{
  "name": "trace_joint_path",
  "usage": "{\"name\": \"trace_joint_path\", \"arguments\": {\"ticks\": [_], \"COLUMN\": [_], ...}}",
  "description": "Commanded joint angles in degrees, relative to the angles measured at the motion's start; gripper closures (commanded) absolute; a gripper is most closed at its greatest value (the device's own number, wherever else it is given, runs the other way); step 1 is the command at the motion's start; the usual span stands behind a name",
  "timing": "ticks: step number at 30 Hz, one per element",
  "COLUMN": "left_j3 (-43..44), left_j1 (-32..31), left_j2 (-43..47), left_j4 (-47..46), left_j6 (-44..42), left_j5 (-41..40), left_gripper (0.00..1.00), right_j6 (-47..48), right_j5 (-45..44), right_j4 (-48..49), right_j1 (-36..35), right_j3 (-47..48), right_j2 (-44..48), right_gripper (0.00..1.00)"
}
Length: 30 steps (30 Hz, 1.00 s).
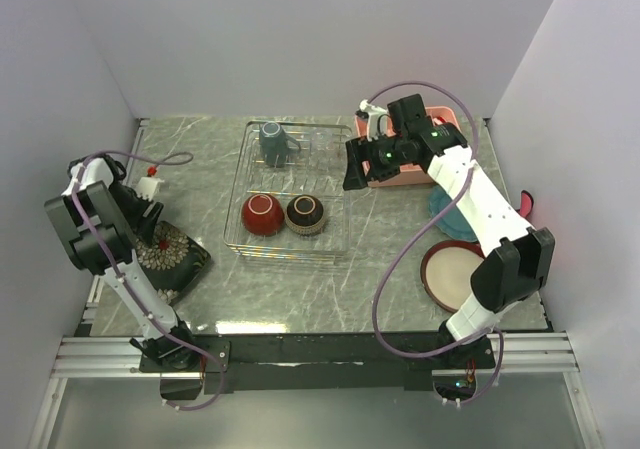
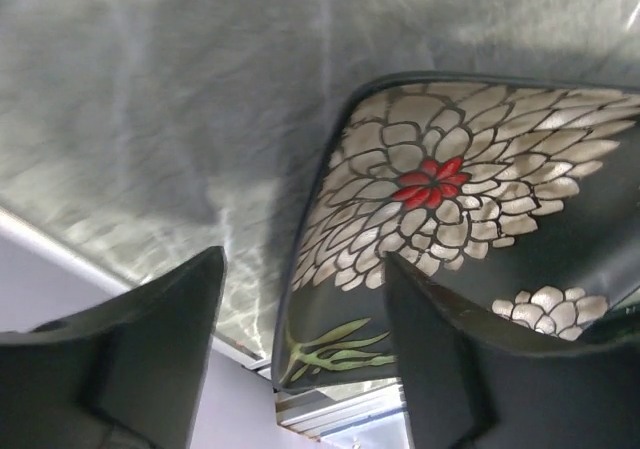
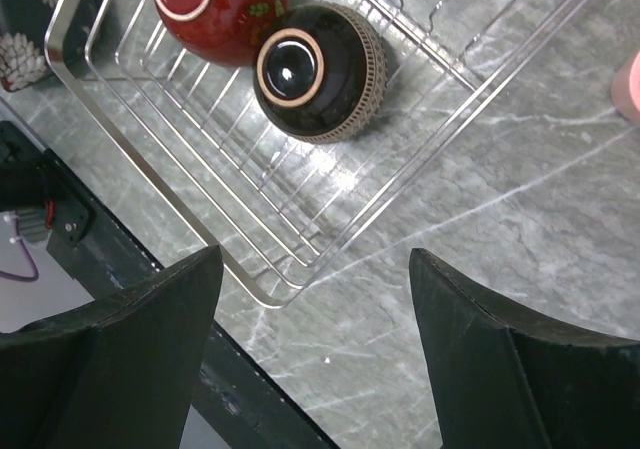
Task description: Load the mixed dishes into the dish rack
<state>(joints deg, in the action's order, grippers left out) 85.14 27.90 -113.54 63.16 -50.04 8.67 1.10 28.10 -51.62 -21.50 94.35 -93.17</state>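
The wire dish rack (image 1: 285, 256) holds the grey-blue mug (image 1: 273, 144), the red bowl (image 1: 262, 214) and the small dark patterned bowl (image 1: 306, 214), both bowls upside down. The black floral square plate (image 1: 172, 256) lies at the table's left. My left gripper (image 1: 150, 224) is open over its far edge; in the left wrist view the plate's rim (image 2: 450, 199) runs between the fingers (image 2: 150, 349). My right gripper (image 1: 353, 174) is open and empty, above the rack's right side. The teal plate (image 1: 447, 216) and red-rimmed cream plate (image 1: 455, 274) lie at right under the right arm.
A pink tray (image 1: 412, 172) stands right of the rack. A pink-red cloth (image 1: 527, 207) lies by the right wall. The right wrist view shows the rack's corner (image 3: 262, 299) and both bowls (image 3: 320, 59).
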Motion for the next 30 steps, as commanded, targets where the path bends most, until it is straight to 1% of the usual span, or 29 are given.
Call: {"name": "trace_joint_path", "arguments": {"ticks": [1, 2, 6, 7, 8, 10, 11, 12, 13, 14, 15, 16, 17, 20, 22, 23, 26, 27, 29, 30], "left_j3": [1.25, 1.43, -0.32, -0.94, -1.90, -2.00, -1.13, -0.51, 0.10, 1.33, 1.86, 2.39, 3.35, 5.29, 5.47, 5.04, 2.76, 1.96, 0.12, -0.32], "left_j1": [-0.04, -0.13, -0.83, -1.44, -1.79, -2.67, -2.76, -2.76, -2.76, -2.76, -2.76, -2.68, -2.76, -2.76, -2.76, -2.76, -2.76, -2.76, -2.41, -2.24], "left_j2": [-2.91, -3.53, -4.85, -4.50, -4.41, -4.41, -4.33, -4.15, -3.11, -2.22, -1.17, 1.19, 2.34, 6.39, 10.24, 11.66, 17.28, 18.60, 21.51, 22.56], "left_j4": [6.35, 7.15, 9.09, 8.83, 7.43, 7.24, 7.07, 7.16, 7.33, 7.25, 7.24, 7.24, 7.42, 9.26, 11.01, 11.20, 11.99, 11.99, 12.43, 12.69], "left_j6": [-4.18, -4.27, -5.06, -4.98, -4.46, -3.67, -2.96, -2.35, -1.82, -1.81, -2.25, -2.51, -2.60, -3.83, -6.90, -7.87, -14.28, -16.90, -19.29, -21.31], "left_j5": [0.74, 0.83, 1.79, 1.97, 1.97, 2.84, 3.37, 5.55, 6.53, 7.32, 9.59, 10.48, 11.36, 14.53, 16.72, 17.17, 17.96, 17.88, 18.22, 18.40], "left_gripper": [0.37, 0.42, 0.50, 0.54, 0.70, 0.85, 0.95, 0.98, 0.99, 0.99, 0.99, 0.99, 0.99, 0.99, 0.99, 0.99, 0.99, 0.99, 0.99, 0.99], "right_j6": [1.27, 1.44, 1.97, 2.32, 2.76, 4.69, 5.57, 7.40, 7.94, 8.21, 8.65, 8.91, 9.09, 9.79, 10.84, 11.37, 14.71, 15.93, 16.30, 18.30], "right_j5": [-1.47, -1.47, 0.19, 0.73, 1.34, 3.36, 4.24, 5.12, 6.43, 7.05, 7.84, 9.94, 10.92, 14.51, 15.32, 16.80, 19.53, 21.37, 22.78, 24.01], "right_j4": [1.25, 1.25, 1.43, 1.52, 1.52, 1.17, 0.38, 0.03, -0.15, -0.50, -0.68, -0.94, -0.94, -1.55, -1.73, -2.26, -4.97, -5.33, -4.99, -4.38], "right_j1": [-0.30, -0.21, -0.21, -0.21, -0.30, -0.47, -0.65, -0.74, -0.83, -1.18, -1.44, -1.70, -1.97, -4.25, -6.79, -7.67, -11.10, -11.89, -13.39, -13.83], "right_j3": [-1.09, -1.44, -1.80, -1.62, -1.19, 0.22, 2.66, 4.25, 5.92, 9.51, 11.37, 13.21, 16.45, 22.00, 24.03, 25.78, 30.17, 31.15, 32.82, 32.40], "right_j2": [4.04, 4.04, 3.43, 3.08, 2.64, 0.62, -0.34, -2.35, -3.42, -4.64, -7.27, -8.60, -9.92, -14.75, -17.48, -18.19, -21.26, -22.75, -24.25, -24.69], "right_gripper": [0.17, 0.17, 0.17, 0.17, 0.17, 0.17, 0.17, 0.17, 0.17, 0.17, 0.17, 0.10, 0.00, 0.00, 0.00, 0.00, 0.00, 0.00, 0.00, 0.00]}}
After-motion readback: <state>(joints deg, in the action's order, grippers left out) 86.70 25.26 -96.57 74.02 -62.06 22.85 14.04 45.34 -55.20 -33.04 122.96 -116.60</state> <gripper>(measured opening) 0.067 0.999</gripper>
